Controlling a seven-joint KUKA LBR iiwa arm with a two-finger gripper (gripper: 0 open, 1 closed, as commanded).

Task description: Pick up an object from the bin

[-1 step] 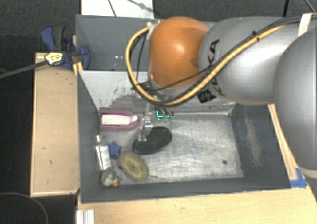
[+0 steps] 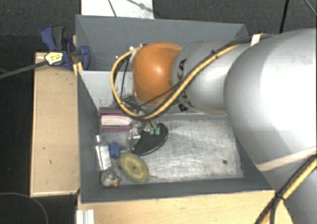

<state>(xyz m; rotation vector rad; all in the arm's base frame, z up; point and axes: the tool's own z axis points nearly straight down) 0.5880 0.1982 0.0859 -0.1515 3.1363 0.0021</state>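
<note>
Hanging low in the bin (image 2: 208,144), end effector (image 2: 136,134) between purple box (image 2: 114,119) and black oval disc (image 2: 152,142), grip indiscernible.

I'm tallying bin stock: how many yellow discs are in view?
1. The yellow disc lies near the lower-left corner of the bin, just below a black oval thing. The arm covers the bin's back, so more may be hidden.

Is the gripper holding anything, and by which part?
Cannot tell; the gripper sits low by the purple box and black oval disc.
</note>
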